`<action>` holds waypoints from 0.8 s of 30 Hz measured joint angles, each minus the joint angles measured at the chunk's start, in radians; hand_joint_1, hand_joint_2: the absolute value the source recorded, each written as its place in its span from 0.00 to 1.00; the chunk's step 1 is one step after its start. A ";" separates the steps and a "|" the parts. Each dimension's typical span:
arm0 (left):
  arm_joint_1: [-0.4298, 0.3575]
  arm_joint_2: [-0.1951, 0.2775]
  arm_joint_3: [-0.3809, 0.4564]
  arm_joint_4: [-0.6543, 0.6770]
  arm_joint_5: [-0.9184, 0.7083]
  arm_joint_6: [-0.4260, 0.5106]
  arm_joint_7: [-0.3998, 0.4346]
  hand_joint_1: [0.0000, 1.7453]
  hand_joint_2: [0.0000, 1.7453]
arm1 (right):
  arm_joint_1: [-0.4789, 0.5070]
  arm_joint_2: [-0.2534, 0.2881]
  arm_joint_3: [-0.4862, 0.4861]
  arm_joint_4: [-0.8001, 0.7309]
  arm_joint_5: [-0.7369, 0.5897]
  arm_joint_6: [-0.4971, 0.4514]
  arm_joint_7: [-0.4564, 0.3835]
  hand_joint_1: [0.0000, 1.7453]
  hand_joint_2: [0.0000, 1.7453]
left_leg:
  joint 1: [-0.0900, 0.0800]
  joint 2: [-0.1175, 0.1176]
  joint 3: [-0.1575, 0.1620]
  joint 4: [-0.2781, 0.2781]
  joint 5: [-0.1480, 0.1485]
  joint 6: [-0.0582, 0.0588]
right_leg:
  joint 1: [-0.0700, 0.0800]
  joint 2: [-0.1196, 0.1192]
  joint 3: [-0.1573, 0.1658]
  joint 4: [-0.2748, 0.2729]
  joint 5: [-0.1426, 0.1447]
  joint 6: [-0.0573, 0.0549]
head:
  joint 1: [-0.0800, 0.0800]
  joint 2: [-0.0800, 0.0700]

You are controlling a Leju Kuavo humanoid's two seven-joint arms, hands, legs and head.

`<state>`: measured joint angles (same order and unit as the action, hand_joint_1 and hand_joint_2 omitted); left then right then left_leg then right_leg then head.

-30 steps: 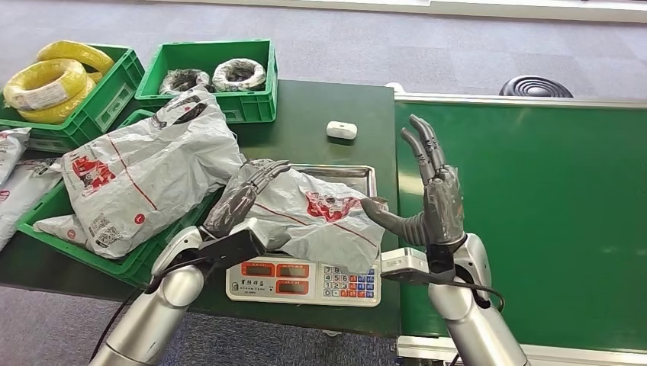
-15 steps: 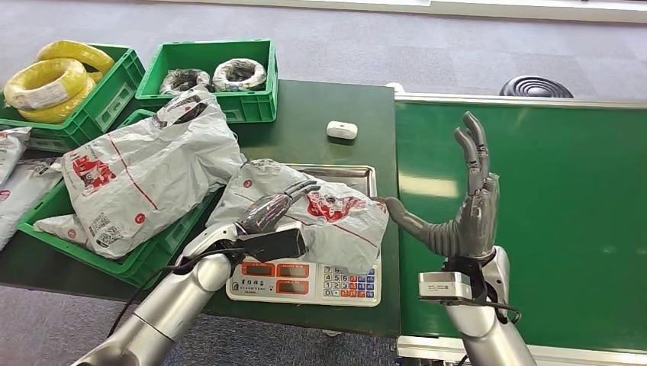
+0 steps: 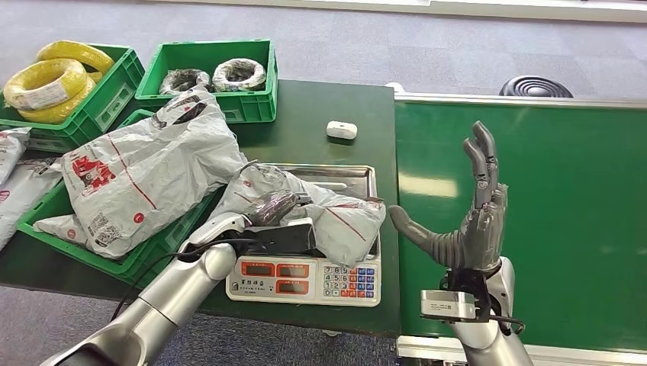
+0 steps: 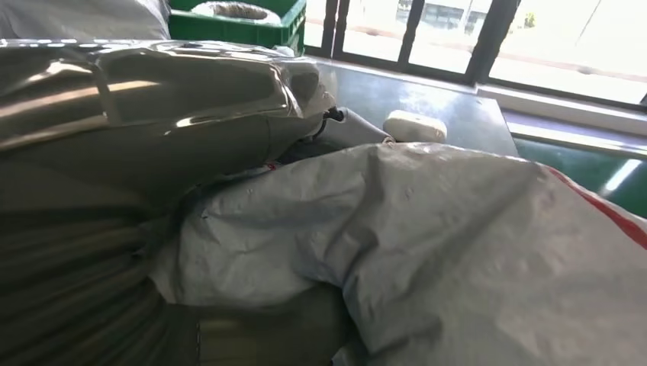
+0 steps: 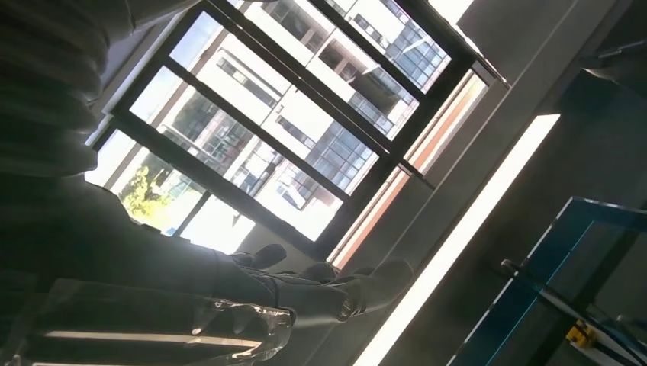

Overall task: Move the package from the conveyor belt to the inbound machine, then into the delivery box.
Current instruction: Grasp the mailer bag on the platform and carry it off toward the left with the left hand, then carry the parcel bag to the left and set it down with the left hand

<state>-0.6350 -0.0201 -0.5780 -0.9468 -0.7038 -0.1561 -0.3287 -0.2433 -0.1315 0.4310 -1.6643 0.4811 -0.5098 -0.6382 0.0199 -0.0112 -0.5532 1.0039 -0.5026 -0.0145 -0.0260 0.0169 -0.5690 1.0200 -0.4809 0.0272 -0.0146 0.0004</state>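
Left robot hand (image 3: 276,207) has closed on package (image 3: 336,217) beside crate (image 3: 152,252); right robot hand (image 3: 477,221) spread.

crates (image 3: 252,107): 3 green | yellow coils (image 3: 46,84): 2 | dark coils (image 3: 239,74): 2 | grey bags (image 3: 145,171): 2 red-printed (more at edge) | scale (image 3: 305,278): 1 | hands (image 3: 477,221): 2

I stand at a parcel-sorting station: green conveyor belt (image 3: 534,213) right, electronic weighing scale (image 3: 305,278) centre, green plastic crates (image 3: 217,57) upper left.
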 joint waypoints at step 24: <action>0.029 0.013 0.527 -0.517 -0.463 0.485 0.373 0.94 1.00 | 0.177 0.041 -0.064 -0.006 0.071 -0.065 0.074 0.00 1.00 | 0.000 -0.001 -0.001 -0.001 0.000 -0.001 | 0.000 -0.002 -0.001 0.000 0.000 -0.001 | 0.000 0.000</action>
<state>-0.6063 -0.0067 -0.0507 -1.4642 -1.1670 0.3289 0.0445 -0.0665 -0.0903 0.3666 -1.6706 0.5522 -0.5750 -0.5638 0.0203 -0.0119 -0.5542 1.0030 -0.5022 -0.0155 -0.0255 0.0151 -0.5704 1.0201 -0.4813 0.0258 -0.0148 0.0004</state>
